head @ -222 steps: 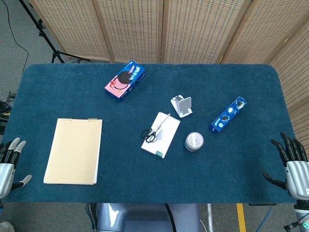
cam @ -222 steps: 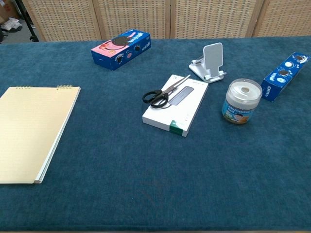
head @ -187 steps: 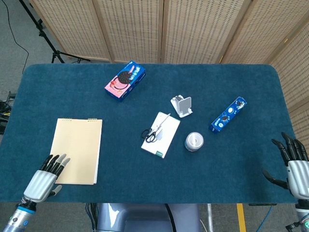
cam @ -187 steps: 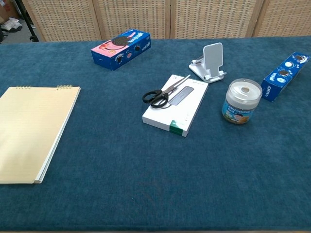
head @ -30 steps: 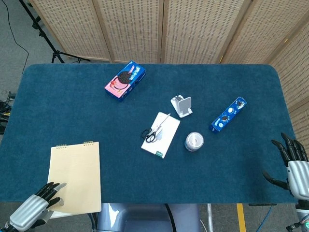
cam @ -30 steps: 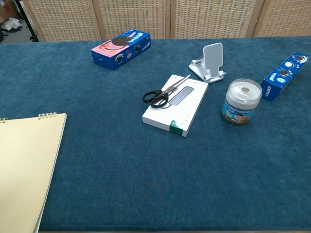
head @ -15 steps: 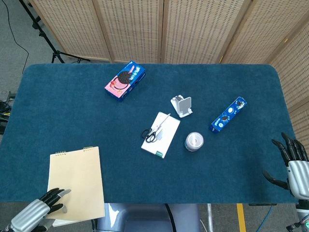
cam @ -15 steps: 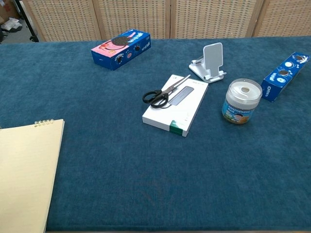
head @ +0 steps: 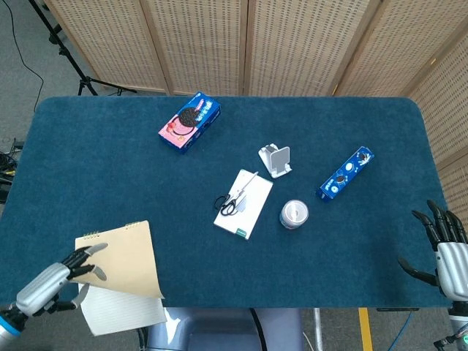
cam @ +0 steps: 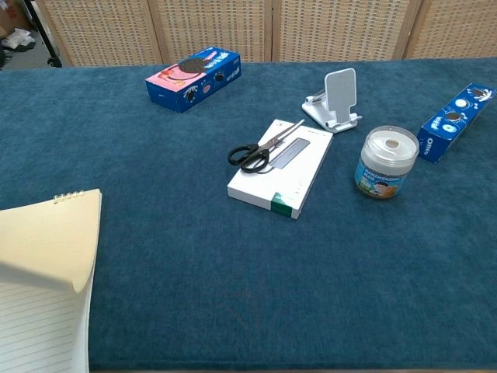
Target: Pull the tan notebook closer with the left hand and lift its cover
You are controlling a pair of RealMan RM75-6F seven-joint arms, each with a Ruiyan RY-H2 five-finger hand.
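Note:
The tan notebook [head: 124, 259] lies at the table's front left corner, hanging partly over the front edge. Its tan cover [cam: 48, 237] is raised from the near edge, and lined white pages [head: 121, 312] show beneath it. My left hand [head: 51, 284] holds the cover's left near edge, fingers reaching over it. The chest view shows the lifted cover and the white pages [cam: 35, 326] but not the hand. My right hand [head: 444, 252] hovers off the table's front right corner, fingers spread, holding nothing.
A white box [head: 244, 204] with black scissors [head: 234, 199] on it lies mid-table. Beside it are a round tin [head: 294, 214], a white phone stand [head: 276, 160], a long blue Oreo box [head: 345, 173] and a pink-blue Oreo box [head: 189, 121] further back.
The left hand dragged the notebook toward the front edge, then raised its cover at the near edge, uncovering lined pages. The right hand stayed put.

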